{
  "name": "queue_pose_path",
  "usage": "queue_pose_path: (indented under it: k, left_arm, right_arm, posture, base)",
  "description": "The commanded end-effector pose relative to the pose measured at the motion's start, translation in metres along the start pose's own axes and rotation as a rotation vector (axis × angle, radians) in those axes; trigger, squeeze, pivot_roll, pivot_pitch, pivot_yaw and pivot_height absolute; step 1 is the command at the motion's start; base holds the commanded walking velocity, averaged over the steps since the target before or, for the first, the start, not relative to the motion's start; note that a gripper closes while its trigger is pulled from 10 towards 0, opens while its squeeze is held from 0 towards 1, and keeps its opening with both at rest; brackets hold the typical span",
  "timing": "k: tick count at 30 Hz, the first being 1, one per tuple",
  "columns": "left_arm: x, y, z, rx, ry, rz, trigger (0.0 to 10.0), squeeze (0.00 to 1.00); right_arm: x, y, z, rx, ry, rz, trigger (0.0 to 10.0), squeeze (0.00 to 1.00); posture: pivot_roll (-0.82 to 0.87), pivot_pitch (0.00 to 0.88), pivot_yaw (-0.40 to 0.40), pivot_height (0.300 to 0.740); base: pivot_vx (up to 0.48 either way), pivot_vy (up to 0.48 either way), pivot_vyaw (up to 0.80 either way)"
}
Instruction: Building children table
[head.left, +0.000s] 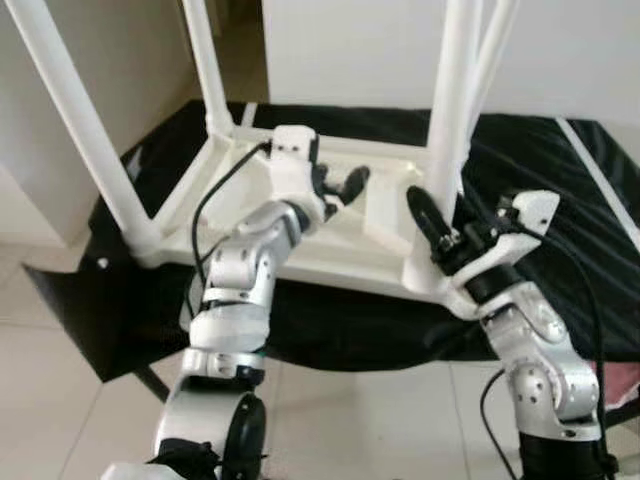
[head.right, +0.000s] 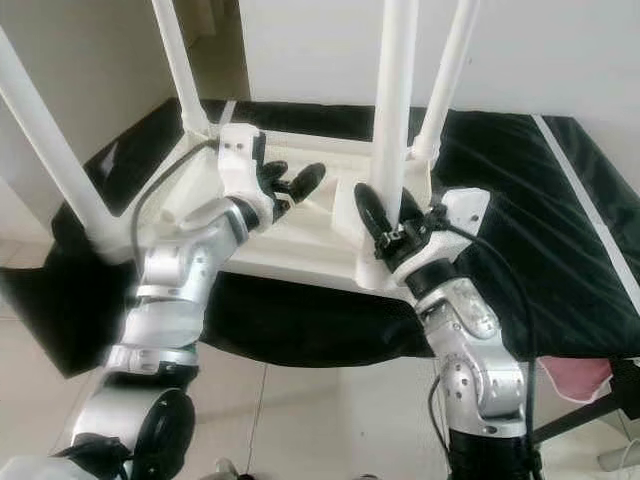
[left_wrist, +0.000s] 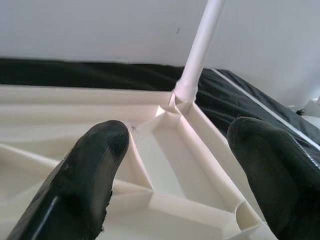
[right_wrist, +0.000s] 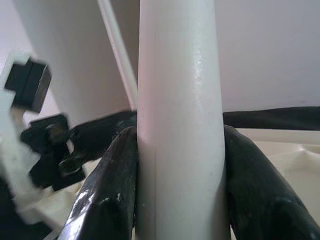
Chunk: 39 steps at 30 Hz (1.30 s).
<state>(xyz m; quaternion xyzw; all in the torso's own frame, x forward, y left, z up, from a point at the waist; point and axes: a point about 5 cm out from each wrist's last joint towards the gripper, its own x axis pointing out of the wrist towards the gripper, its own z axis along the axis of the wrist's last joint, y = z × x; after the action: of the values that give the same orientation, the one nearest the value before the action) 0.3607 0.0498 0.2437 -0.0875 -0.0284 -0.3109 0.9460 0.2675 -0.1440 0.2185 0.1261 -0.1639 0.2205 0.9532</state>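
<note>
A white children's table (head.left: 335, 250) lies upside down on a black cloth, with its legs pointing up. My right gripper (head.left: 445, 225) is shut on the near right leg (head.left: 447, 110), low down by its socket; the right wrist view has both fingers (right_wrist: 110, 195) pressed on that leg (right_wrist: 180, 100). My left gripper (head.left: 340, 190) hovers open over the ribbed underside of the tabletop, holding nothing. Between its fingertips (left_wrist: 100, 150) in the left wrist view are the ribs and the far right leg (left_wrist: 200, 50) in its corner.
The near left leg (head.left: 85, 130) and far left leg (head.left: 205, 65) stand upright at their corners. The black cloth (head.left: 560, 200) spreads out to the right. A white wall rises behind, pale tile floor (head.left: 60, 400) lies in front, and a pink object (head.right: 580, 380) sits low at the right.
</note>
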Motion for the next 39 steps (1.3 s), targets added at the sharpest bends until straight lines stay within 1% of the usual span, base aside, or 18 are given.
queue_pose_path:
  k: [1,5,9,10,11,12,14,15,16,19,21,22,24,25,27,30,34,39]
  left_arm:
    - [0.001,-0.006,-0.005,0.069,-0.011,-0.053,10.0,0.00]
    - [0.001,-0.015,-0.002,0.084,-0.046,-0.133,10.0,0.00]
    - [0.002,-0.017,-0.001,0.079,-0.049,-0.158,10.0,0.00]
    - [0.001,-0.023,0.001,0.088,-0.051,-0.233,10.0,0.00]
    - [0.001,-0.023,0.001,0.088,-0.051,-0.233,10.0,0.00]
    - [0.002,-0.030,0.002,0.102,-0.043,-0.303,10.0,0.00]
    - [0.002,-0.030,0.002,0.102,-0.043,-0.303,10.0,0.00]
    - [0.002,-0.043,0.001,0.132,-0.028,-0.408,10.0,0.00]
    - [0.002,-0.048,0.002,0.139,-0.028,-0.447,10.0,0.00]
    - [0.002,-0.051,0.003,0.145,-0.032,-0.471,10.0,0.00]
    - [0.001,-0.061,0.006,0.132,-0.036,-0.552,10.0,0.00]
    - [0.001,-0.061,0.006,0.132,-0.036,-0.552,10.0,0.00]
    - [0.001,-0.068,0.009,0.140,-0.047,-0.604,10.0,0.00]
    - [0.001,-0.068,0.009,0.140,-0.047,-0.604,10.0,0.00]
    - [0.002,-0.075,0.015,0.162,-0.069,-0.644,10.0,0.00]
    - [0.002,-0.078,0.019,0.170,-0.078,-0.662,10.0,0.00]
    - [0.002,-0.087,0.025,0.204,-0.043,-0.717,10.0,0.00]
    - [0.002,-0.091,0.028,0.235,-0.024,-0.730,10.0,0.00]
  right_arm:
    - [-0.002,0.004,0.001,0.013,-0.021,0.044,10.0,0.00]
    - [-0.008,0.010,-0.010,0.042,0.026,0.119,10.0,0.00]
    - [-0.009,0.011,-0.012,0.041,0.035,0.129,10.0,0.00]
    - [-0.010,0.012,-0.015,0.037,0.058,0.148,10.0,0.00]
    - [-0.010,0.012,-0.015,0.037,0.058,0.148,10.0,0.00]
    - [-0.011,0.013,-0.018,0.034,0.076,0.161,10.0,0.00]
    - [-0.011,0.013,-0.018,0.034,0.076,0.161,10.0,0.00]
    - [-0.012,0.013,-0.023,0.024,0.114,0.175,10.0,0.00]
    - [-0.011,0.014,-0.024,0.022,0.121,0.177,10.0,0.00]
    - [-0.011,0.014,-0.024,0.022,0.123,0.180,10.0,0.00]
    - [-0.011,0.012,-0.026,0.010,0.144,0.179,10.0,0.00]
    - [-0.011,0.012,-0.026,0.010,0.144,0.179,10.0,0.00]
    - [-0.011,0.010,-0.027,-0.005,0.161,0.181,10.0,0.00]
    - [-0.011,0.010,-0.027,-0.005,0.161,0.181,10.0,0.00]
    - [-0.010,0.010,-0.028,-0.019,0.167,0.182,10.0,0.00]
    - [-0.009,0.010,-0.028,-0.024,0.169,0.183,10.0,0.00]
    - [-0.006,0.009,-0.028,-0.040,0.170,0.179,10.0,0.00]
    - [-0.004,0.009,-0.028,-0.046,0.170,0.175,10.0,0.00]
  posture:
    - [-0.04,0.000,-0.025,0.740]
    - [-0.04,0.000,-0.021,0.740]
    - [-0.04,0.000,-0.021,0.740]
    - [-0.04,0.000,-0.022,0.740]
    - [-0.04,0.000,-0.022,0.740]
    - [-0.04,0.000,-0.022,0.740]
    - [-0.04,0.000,-0.022,0.740]
    - [-0.04,0.000,-0.019,0.740]
    - [-0.04,0.000,-0.018,0.740]
    - [-0.04,0.000,-0.018,0.740]
    - [-0.04,0.000,-0.016,0.740]
    - [-0.04,0.000,-0.016,0.740]
    - [-0.04,0.000,-0.015,0.740]
    - [-0.04,0.000,-0.015,0.740]
    - [-0.04,0.000,-0.016,0.740]
    - [-0.04,0.000,-0.018,0.740]
    - [-0.03,0.003,-0.015,0.740]
    - [-0.03,0.006,-0.010,0.740]
  base:
    - [0.000,0.000,0.00]
    - [0.000,0.000,0.00]
    - [0.000,0.000,0.00]
    - [0.000,0.000,0.00]
    - [0.000,0.000,0.00]
    - [0.000,0.000,0.00]
    - [0.000,0.000,0.00]
    - [0.000,0.000,0.00]
    - [0.000,0.000,0.00]
    - [0.000,0.000,0.00]
    - [0.000,0.000,0.00]
    - [0.000,0.000,0.00]
    - [0.000,0.000,0.00]
    - [0.000,0.000,0.00]
    - [0.000,0.000,0.00]
    - [0.000,0.000,0.00]
    - [0.000,0.000,0.00]
    - [0.000,0.000,0.00]
